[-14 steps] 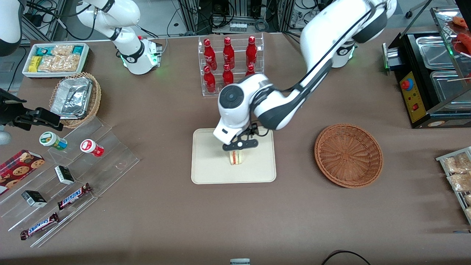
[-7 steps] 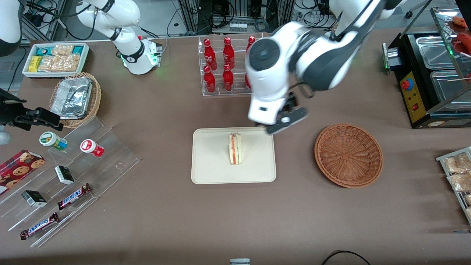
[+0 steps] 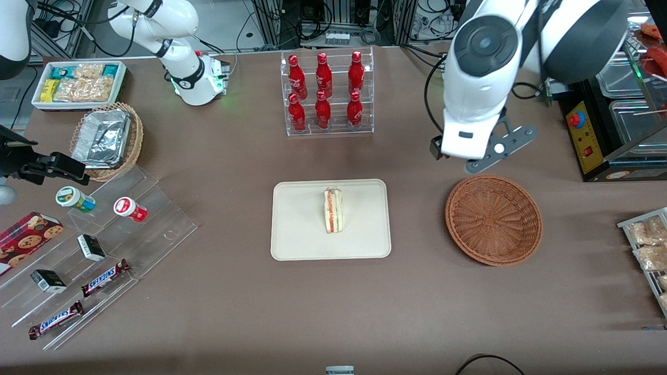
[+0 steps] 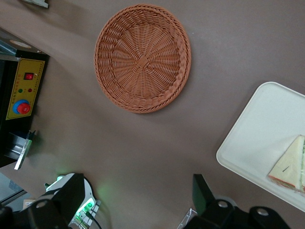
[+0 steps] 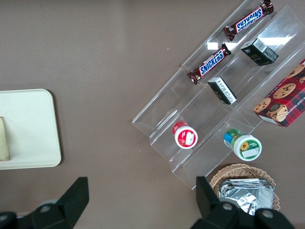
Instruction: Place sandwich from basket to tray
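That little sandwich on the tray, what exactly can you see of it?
The sandwich is a small wedge of white bread, its cut edge facing up and showing red-orange and green filling stripes. It stands on the middle of the cream-white tray, long axis running toward and away from the front camera. Only the tray touches it. The woven basket beside the tray holds nothing, and the gripper hangs high above the table, farther from the front camera than the basket, well clear of the sandwich.

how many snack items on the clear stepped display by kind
Snickers bars: 2
small dark boxes: 2
round lidded cups: 2
red cookie box: 1
Total: 7
The left arm's hand hangs above the table, farther from the camera than the basket.
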Robot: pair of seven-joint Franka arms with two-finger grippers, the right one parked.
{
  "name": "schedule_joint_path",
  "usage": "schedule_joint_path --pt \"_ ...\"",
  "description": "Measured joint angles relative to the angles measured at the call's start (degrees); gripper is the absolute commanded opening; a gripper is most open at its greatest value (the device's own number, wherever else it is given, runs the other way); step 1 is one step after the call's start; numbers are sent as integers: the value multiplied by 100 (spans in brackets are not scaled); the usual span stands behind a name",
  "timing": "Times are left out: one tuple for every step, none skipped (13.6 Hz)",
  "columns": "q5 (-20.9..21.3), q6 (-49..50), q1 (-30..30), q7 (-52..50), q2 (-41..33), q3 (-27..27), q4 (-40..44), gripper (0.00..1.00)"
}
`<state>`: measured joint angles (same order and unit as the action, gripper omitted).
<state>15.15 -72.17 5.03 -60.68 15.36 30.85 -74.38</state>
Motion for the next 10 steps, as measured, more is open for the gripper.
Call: schedule_joint_path --pt "-5 -1 -11 7 -28 0 -15 99" --pt "-5 -2 -30 7 -30 -4 -22 99" --pt "-5 -6 -106 11 -29 -6 -34 99" --pt "-23 -8 -238 108 -29 -7 -35 99" --pt "-67 -12 -396 329 -33 -9 -35 99" --pt "-103 -16 -574 601 -50 -12 -33 99" --pt "-153 -16 -775 891 -91 -15 -30 99" --pt "-216 -16 -991 1182 -152 -18 -27 99" --pt "-263 -16 -1207 1499 -223 -21 -26 99" --pt "-296 -15 -1411 1832 -286 -23 -26 99"
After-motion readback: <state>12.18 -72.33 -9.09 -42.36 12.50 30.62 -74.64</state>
